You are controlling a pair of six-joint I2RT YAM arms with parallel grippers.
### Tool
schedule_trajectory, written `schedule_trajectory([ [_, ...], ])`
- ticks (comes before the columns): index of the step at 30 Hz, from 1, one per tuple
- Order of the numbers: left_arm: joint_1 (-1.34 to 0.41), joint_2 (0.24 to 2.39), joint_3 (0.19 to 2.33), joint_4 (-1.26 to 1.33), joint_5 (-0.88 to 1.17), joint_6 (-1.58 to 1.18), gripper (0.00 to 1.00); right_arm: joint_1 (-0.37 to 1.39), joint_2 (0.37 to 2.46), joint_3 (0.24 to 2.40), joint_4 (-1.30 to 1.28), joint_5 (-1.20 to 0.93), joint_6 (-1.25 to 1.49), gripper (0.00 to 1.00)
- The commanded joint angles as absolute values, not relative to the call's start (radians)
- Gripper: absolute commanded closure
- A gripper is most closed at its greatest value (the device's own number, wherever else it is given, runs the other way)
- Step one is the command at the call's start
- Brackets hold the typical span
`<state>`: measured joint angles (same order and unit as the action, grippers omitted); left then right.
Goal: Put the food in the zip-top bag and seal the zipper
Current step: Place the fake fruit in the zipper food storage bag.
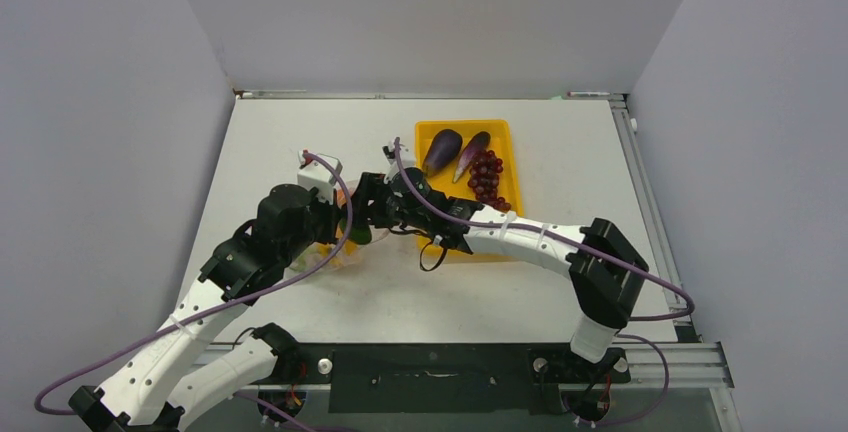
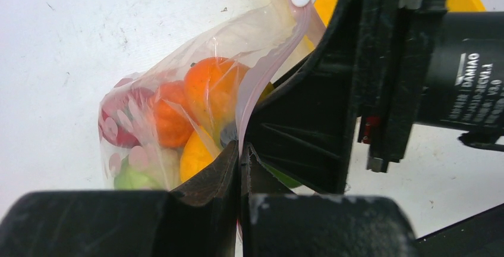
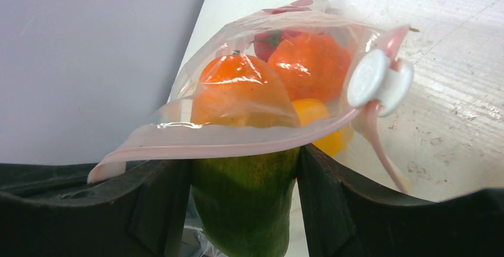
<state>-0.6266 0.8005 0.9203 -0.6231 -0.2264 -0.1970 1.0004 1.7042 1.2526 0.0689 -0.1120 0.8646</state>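
Observation:
The zip-top bag, clear with pink dots, is held up over the table with orange, yellow, red and green food inside. My left gripper is shut on the bag's mouth edge, pinching the pink zipper strip. The white slider sits at the strip's far end. My right gripper is shut on a green piece at the bag's mouth, just under the zipper. In the top view both grippers meet at the bag left of centre. Two eggplants and grapes lie in the tray.
The yellow tray stands right of the grippers, toward the back of the white table. Grey walls close in the table on the left, back and right. The right arm reaches across the tray's near edge.

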Motion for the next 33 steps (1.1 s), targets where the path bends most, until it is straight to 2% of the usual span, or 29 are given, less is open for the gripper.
schedule_trajectory([
  [1,-0.624,0.787,0.925,-0.571,-0.208,-0.190,1.00,1.022,1.728,1.240,0.206,-0.039,0.982,0.71],
  [4,-0.624,0.787,0.924,-0.570,-0.207,-0.190,1.00,1.028,1.748,1.228,0.238,-0.005,1.041,0.70],
  [15,-0.624,0.779,0.923,-0.570,-0.210,-0.192,1.00,1.053,1.840,1.229,0.318,0.104,1.170,0.52],
  [19,-0.623,0.777,0.923,-0.569,-0.209,-0.192,1.00,1.057,1.857,1.235,0.336,0.105,1.177,0.37],
  [26,-0.623,0.772,0.920,-0.571,-0.209,-0.192,1.00,1.058,1.847,1.241,0.337,0.064,1.110,0.19],
  [33,-0.623,0.772,0.920,-0.569,-0.210,-0.193,1.00,1.050,1.822,1.215,0.329,0.026,1.067,0.16],
])
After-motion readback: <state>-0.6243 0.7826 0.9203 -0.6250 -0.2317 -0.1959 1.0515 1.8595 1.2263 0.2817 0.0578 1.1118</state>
